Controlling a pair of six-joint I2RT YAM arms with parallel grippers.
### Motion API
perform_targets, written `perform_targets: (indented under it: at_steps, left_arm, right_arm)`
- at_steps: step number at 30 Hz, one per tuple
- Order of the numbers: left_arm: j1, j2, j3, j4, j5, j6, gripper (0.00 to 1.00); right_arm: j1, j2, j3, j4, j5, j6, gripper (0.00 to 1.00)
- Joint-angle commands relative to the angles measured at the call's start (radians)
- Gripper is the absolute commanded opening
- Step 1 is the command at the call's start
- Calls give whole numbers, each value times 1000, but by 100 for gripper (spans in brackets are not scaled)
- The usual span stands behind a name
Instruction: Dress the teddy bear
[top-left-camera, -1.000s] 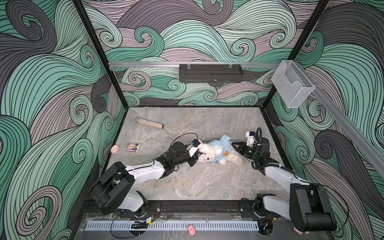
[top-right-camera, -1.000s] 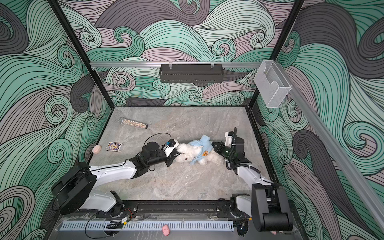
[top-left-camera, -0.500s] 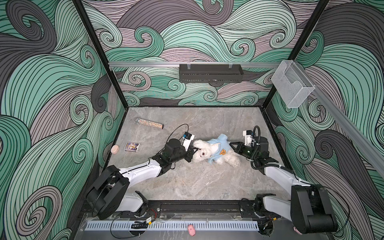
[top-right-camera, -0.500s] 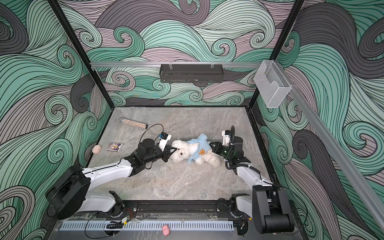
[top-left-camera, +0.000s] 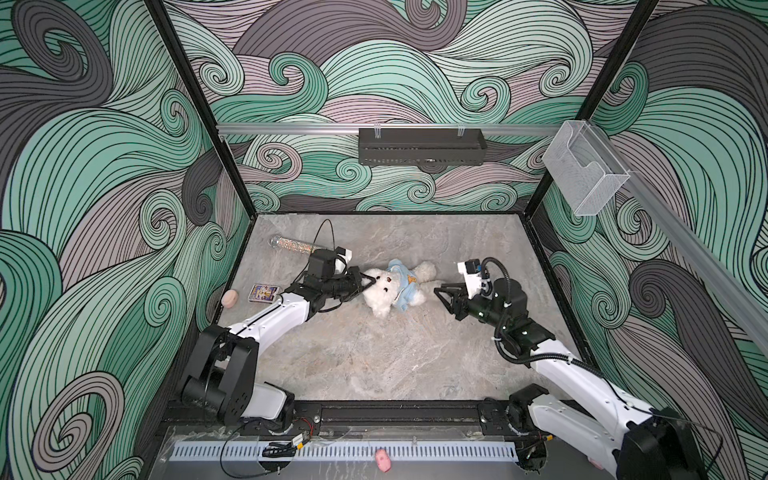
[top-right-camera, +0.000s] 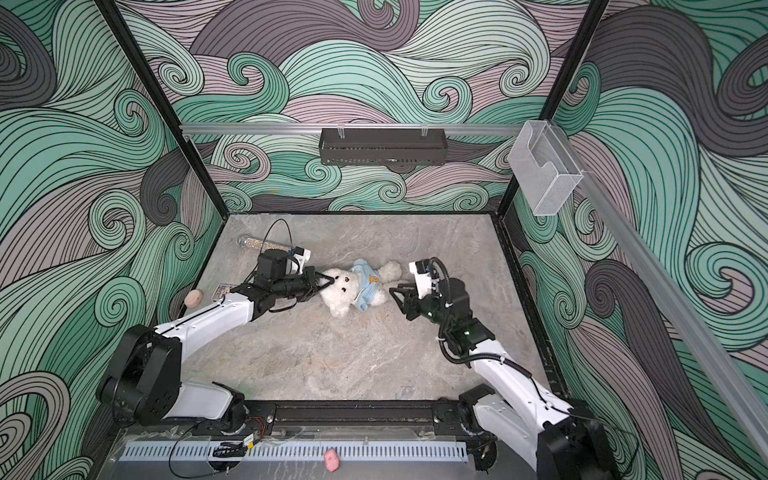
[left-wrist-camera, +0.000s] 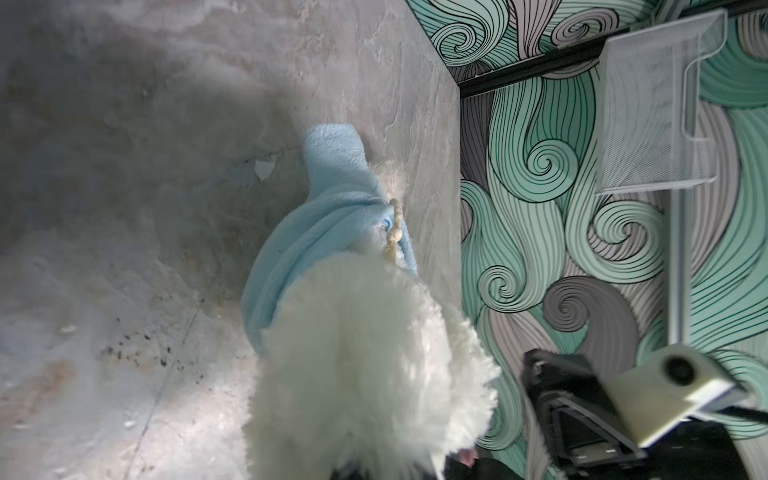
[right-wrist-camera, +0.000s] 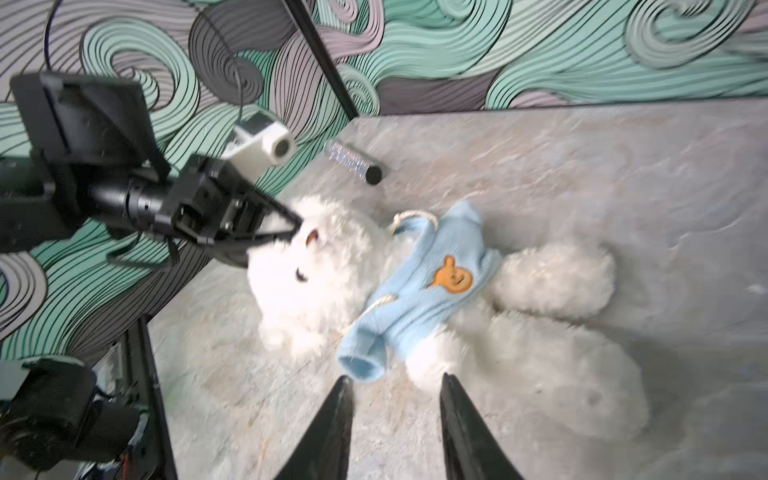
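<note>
Fluffy white teddy bear (top-left-camera: 382, 293) — blue hoodie (top-left-camera: 406, 286) on, seemingly supine.

The white teddy bear (top-left-camera: 379, 294) wears a light-blue hoodie (top-left-camera: 405, 287) bearing an orange patch (right-wrist-camera: 453, 280).

Marbled tabletop (top-left-camera: 374, 353), teddy bear (top-left-camera: 380, 295), glitter tube (top-left-camera: 291, 244), card (top-left-camera: 262, 292)

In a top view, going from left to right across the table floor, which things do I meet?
small round pink ball → small printed card box → left claw → fluffy white teddy bear wearing light blue fleece hoodie → right claw
</note>
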Motion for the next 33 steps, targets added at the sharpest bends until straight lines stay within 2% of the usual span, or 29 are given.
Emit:
perform_targets:
  at_steps: [1,4,7,18,24,33]
  left_arm:
    - [29,1,47,39,209,-200,0]
    - [41,1,63,22,236,-237,0]
    - [41,30,73,26,255,-268,0]
    - [41,18,67,33,264,-295,0]
    - [34,23,67,47,264,-314,0]
    - [25,35,69,39,254,-305,0]
  right_arm:
    - [89,46,-68,139,71,-86,28]
    - [169,107,-112,244,123,-143,20]
    - [230,183,-149,357,199,-158,19]
    - [282,452,-164,760,378,-152,14]
    - [287,528,-138,839,366,-155,18]
    - [287,578,-129,948,395,-150,14]
